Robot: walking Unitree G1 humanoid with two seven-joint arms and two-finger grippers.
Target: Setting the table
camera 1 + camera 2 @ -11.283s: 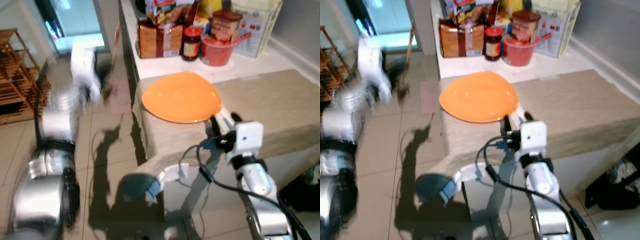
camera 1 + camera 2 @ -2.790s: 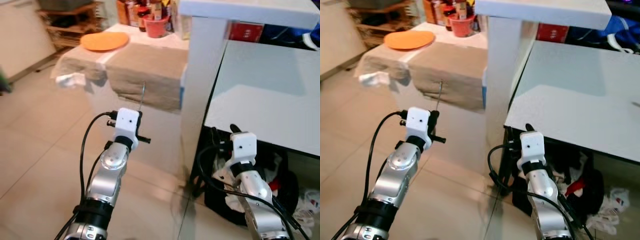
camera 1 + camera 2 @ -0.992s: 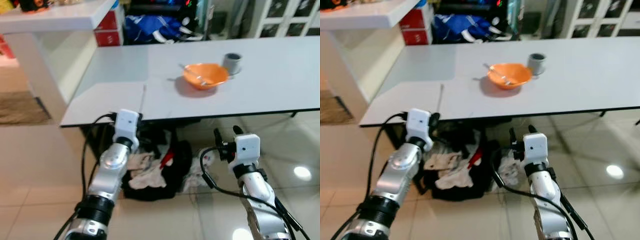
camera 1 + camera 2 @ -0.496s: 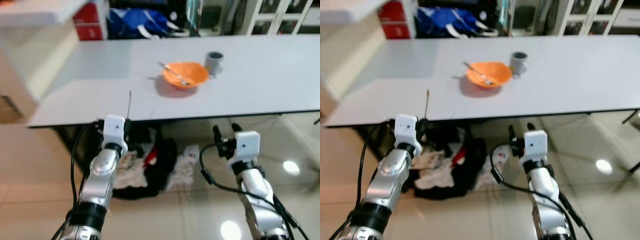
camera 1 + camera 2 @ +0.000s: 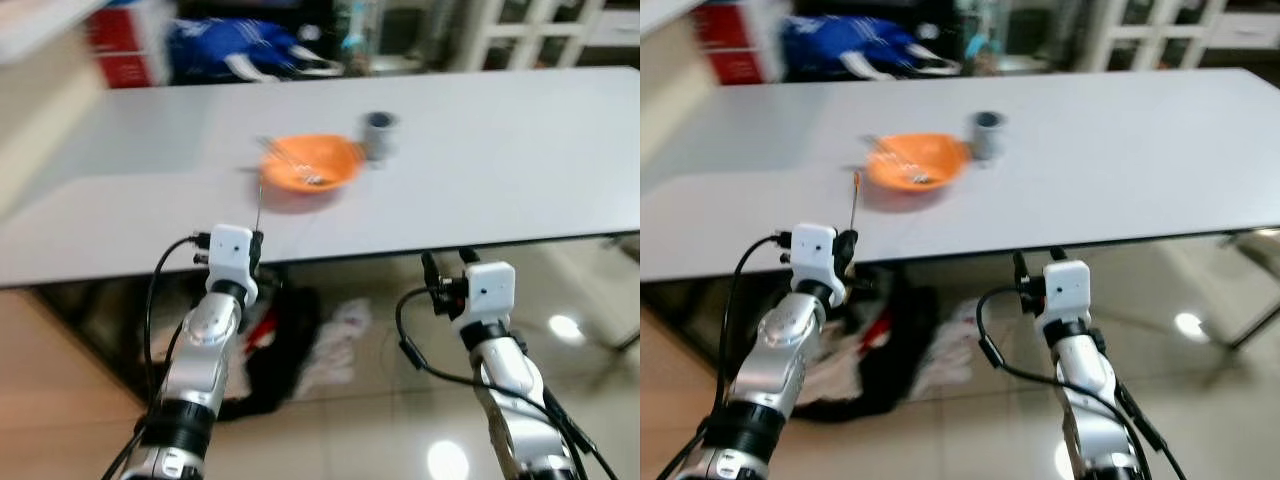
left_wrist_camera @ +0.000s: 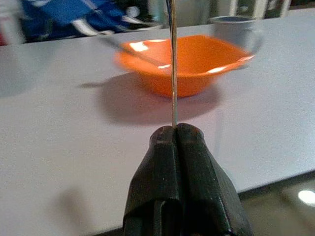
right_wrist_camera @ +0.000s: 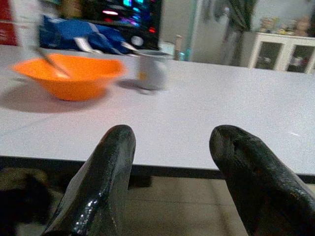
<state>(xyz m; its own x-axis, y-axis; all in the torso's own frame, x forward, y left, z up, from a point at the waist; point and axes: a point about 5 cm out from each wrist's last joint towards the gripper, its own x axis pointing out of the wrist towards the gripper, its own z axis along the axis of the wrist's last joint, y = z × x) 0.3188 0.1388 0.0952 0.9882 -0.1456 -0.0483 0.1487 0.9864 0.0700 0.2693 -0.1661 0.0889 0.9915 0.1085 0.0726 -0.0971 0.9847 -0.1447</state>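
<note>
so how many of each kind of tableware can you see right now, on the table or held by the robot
Round orange plastic bowl: 1
Small grey cup: 1
Metal utensil resting in the bowl: 1
Thin metal utensil held upright in the shut left tool: 1
Total: 4
The right tool is open with nothing in it, before the white table.

White table (image 5: pixel 520 150) with orange bowl (image 5: pixel 308 163), grey cup (image 5: pixel 379 134)

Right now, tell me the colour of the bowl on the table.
Orange; the bowl shows best in the left wrist view.
</note>
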